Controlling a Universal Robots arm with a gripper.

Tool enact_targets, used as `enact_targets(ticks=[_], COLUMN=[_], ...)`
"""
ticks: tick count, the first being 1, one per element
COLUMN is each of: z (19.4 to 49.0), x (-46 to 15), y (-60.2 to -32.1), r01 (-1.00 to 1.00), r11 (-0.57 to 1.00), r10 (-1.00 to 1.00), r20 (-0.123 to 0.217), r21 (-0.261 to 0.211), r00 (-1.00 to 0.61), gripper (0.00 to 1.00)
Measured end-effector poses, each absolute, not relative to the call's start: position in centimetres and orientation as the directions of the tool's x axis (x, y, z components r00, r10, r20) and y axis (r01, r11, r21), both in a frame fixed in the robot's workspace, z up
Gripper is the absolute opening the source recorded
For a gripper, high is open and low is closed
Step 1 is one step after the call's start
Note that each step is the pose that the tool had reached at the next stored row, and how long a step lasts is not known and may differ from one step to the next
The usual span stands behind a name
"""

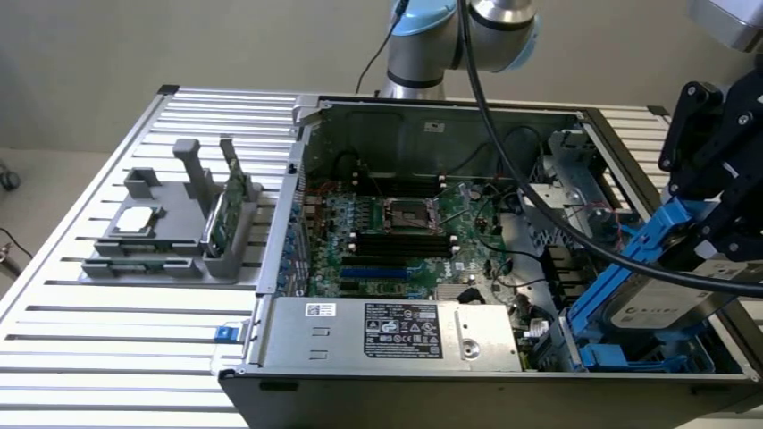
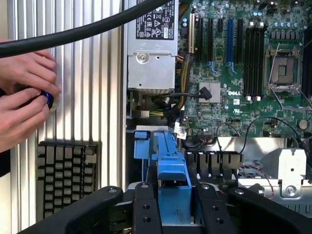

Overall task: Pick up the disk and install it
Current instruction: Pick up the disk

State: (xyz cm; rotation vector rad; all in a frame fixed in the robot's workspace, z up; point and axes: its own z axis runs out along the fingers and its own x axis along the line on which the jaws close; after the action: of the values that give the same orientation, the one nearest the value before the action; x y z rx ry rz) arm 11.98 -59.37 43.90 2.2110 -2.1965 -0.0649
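Black and two-fingered, the hand [image 1: 706, 234] is clenched on the disk [image 1: 653, 302], a flat silver-grey metal hard drive with a white label in a blue plastic carrier. Its fingers [image 2: 146, 207] press either side of the carrier's blue end. The disk hangs tilted at the exterior view's right end of the open grey metal computer case [image 1: 357, 112]. The slant seems meant to line it up with the blue plastic drive bay [image 1: 620, 359] just beneath, clear of the green motherboard [image 1: 406, 232].
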Motion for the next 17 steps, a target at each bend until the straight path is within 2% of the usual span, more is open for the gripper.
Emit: enact_targets(ticks=[17], z=[42.0], x=[12.0], y=[-59.4], r01=[-0.999], r11=[-0.008], r10=[-1.0], r20=[-0.013], r21=[0.046], r00=[0.007], gripper=[0.33])
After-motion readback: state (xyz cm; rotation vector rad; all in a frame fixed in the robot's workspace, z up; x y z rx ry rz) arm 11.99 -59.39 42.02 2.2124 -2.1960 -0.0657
